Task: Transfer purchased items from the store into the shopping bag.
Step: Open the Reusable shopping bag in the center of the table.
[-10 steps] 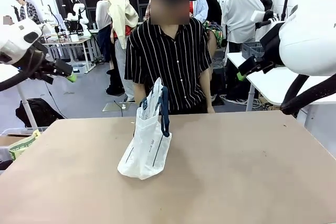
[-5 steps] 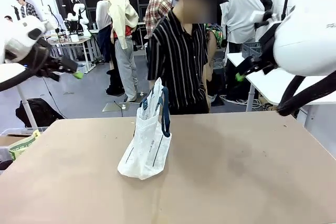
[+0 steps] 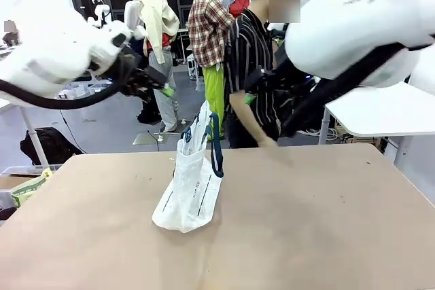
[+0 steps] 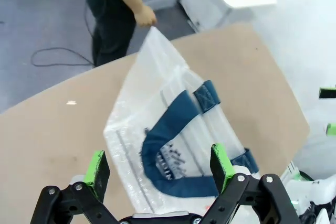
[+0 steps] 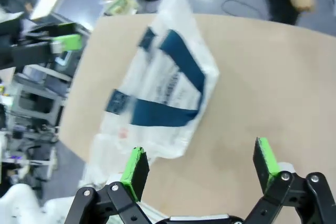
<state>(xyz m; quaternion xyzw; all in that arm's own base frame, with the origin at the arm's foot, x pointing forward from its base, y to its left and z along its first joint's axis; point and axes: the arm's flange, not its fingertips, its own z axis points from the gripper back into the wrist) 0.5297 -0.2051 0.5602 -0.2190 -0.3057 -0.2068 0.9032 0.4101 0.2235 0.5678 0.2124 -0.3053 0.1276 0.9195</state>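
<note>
Your left hand (image 4: 160,165) is raised and spread wide, holding nothing; the shopping bag (image 3: 190,188) fills the centre of its view. Your right hand (image 5: 202,165) is also wide and holding nothing, with the bag in the upper left of its view. The bag stands left of centre on the brown surface (image 3: 326,222), blue handles (image 3: 214,144) at its top. The person's hand (image 3: 266,142) is at the far edge, right of the bag.

Desk (image 3: 306,222): brown board top.
Person (image 3: 246,47): black shirt with thin white stripes, standing at the desk's far edge.
White table (image 3: 380,108): beyond the desk, right side.
Black bag (image 3: 49,146): on the grey floor, left.
Cable (image 4: 63,49): lying on the floor.
</note>
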